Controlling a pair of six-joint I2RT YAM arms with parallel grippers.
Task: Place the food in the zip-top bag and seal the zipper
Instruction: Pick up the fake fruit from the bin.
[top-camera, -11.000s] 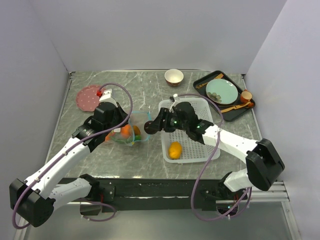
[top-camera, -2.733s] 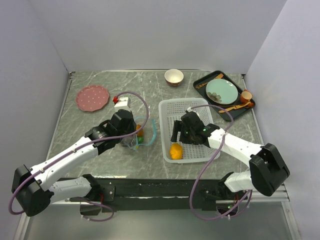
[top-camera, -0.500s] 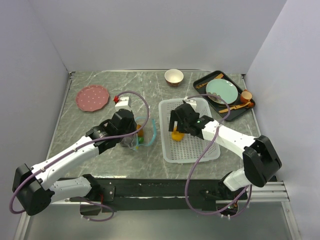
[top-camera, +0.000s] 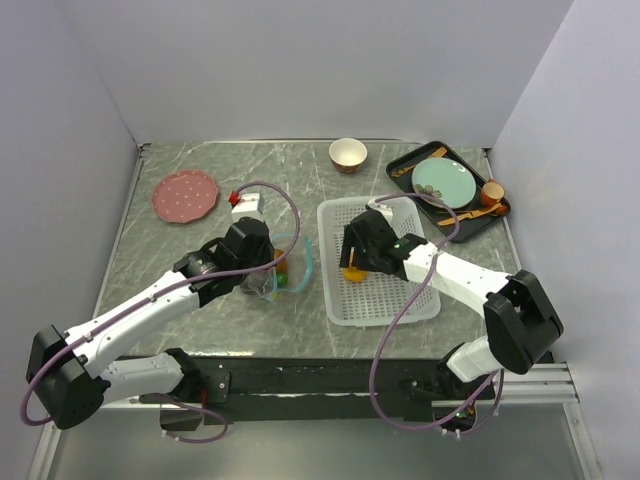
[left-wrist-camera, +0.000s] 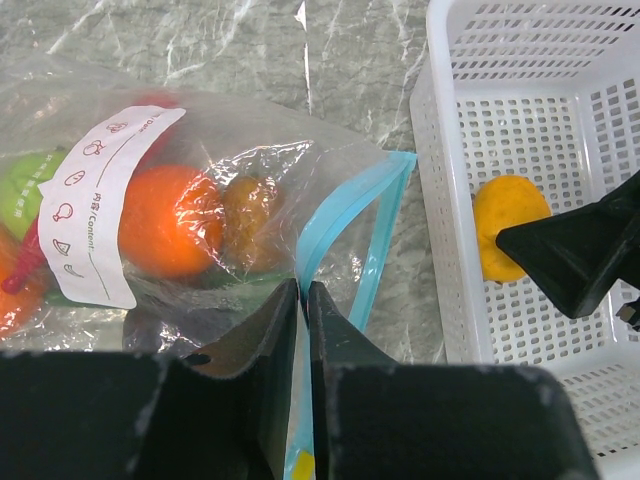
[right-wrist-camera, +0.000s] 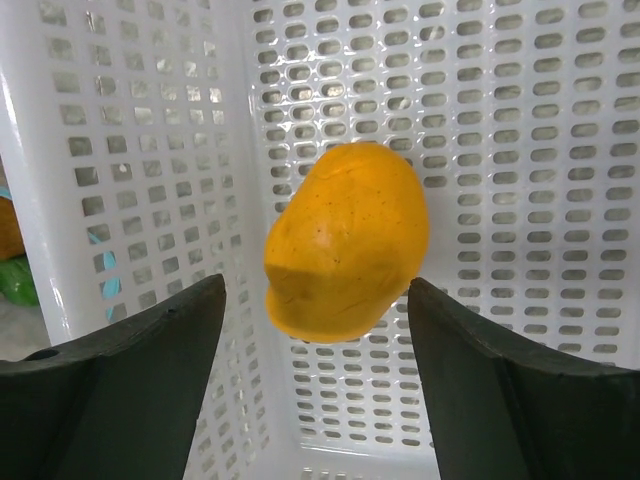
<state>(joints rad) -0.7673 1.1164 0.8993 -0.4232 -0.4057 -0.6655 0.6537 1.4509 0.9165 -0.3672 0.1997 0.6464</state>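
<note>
The zip-top bag (top-camera: 285, 265) lies left of the white basket (top-camera: 400, 208). In the left wrist view the bag (left-wrist-camera: 200, 150) holds an orange (left-wrist-camera: 165, 220), a brown kiwi (left-wrist-camera: 248, 208), a green apple (left-wrist-camera: 25, 185) and more. Its teal zipper (left-wrist-camera: 345, 215) gapes open toward the basket. My left gripper (left-wrist-camera: 303, 288) is shut on the bag's mouth edge at the zipper; it also shows in the top view (top-camera: 272, 278). The yellow fruit (right-wrist-camera: 345, 245) lies in the basket by its left wall. My right gripper (right-wrist-camera: 318, 300) is open just behind it, one finger at each side, not touching.
A pink plate (top-camera: 185, 195) lies at the back left and a small bowl (top-camera: 348, 153) at the back middle. A dark tray (top-camera: 405, 165) at the back right holds a teal plate, wooden spoons and a brown cup (top-camera: 492, 192). The basket's walls surround the right gripper.
Since 2.7 s ago the yellow fruit has shifted from the basket's near part toward its middle, with my right gripper. The left gripper and bag have barely moved.
</note>
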